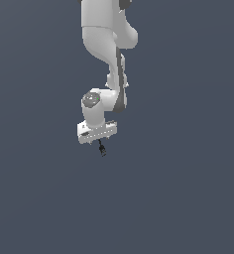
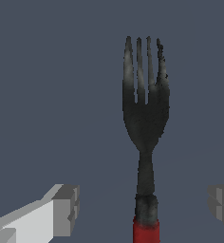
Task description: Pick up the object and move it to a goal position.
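Plain slate-grey background (image 1: 188,198) everywhere, flat and featureless in both views, with no visible edge or seam.

White Panda arm (image 1: 106,34) coming down from the top of the exterior view, bending at a rounded wrist joint and ending in a white hand block. Below that block, the fork (image 1: 100,145), seen only as a small dark stub pointing downward. Too small in this view to make out the tines separately.

From the wrist view, a dark metal fork (image 2: 144,114) standing lengthwise between the two fingers. Four tines at the far end, a broad neck narrowing to a thin stem, then a red handle end (image 2: 146,231) cut off by the frame edge. One grey finger pad (image 2: 66,209) on one side of the fork, the other just showing at the opposite edge. Gripper (image 2: 144,209) spread wide, with clear gaps of background between each pad and the fork's stem. No contact visible between pads and fork. Jaws released, nothing clamped.

In the exterior view, the fork (image 1: 102,149) barely distinguishable: a tiny dark sliver directly under the hand, merged with the fingertips. Hard to tell there whether resting on the surface or raised off it.
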`<state>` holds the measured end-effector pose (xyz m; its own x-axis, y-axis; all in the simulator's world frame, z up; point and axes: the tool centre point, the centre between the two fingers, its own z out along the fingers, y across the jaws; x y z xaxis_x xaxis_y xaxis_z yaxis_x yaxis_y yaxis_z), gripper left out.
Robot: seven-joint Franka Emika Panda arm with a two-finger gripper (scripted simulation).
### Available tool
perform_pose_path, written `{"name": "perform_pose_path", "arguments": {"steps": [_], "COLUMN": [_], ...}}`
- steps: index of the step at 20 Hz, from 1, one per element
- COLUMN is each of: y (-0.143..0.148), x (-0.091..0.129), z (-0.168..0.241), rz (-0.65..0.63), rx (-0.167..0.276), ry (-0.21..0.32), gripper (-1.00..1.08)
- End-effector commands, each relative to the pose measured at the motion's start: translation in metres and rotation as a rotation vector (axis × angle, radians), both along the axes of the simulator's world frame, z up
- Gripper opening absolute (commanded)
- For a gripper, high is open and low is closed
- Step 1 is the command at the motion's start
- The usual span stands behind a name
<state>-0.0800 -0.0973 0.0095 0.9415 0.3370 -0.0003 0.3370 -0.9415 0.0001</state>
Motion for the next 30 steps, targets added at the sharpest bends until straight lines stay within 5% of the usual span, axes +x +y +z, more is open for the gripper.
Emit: {"name": "perform_pose_path", "arguments": {"steps": [1,2,18,30], "y": [0.0,0.0,-0.001,-0.022], "x": [0.0,0.0,0.006,0.053], "z": [-0.003,-0.003,0.007,0.057], "rz": [0.001,0.001,0.003,0.003], "rx": [0.0,0.0,0.0,0.001], "ry": [0.0,0.0,-0.001,-0.001], "gripper": [1.0,-1.0,-1.0,-1.0]}}
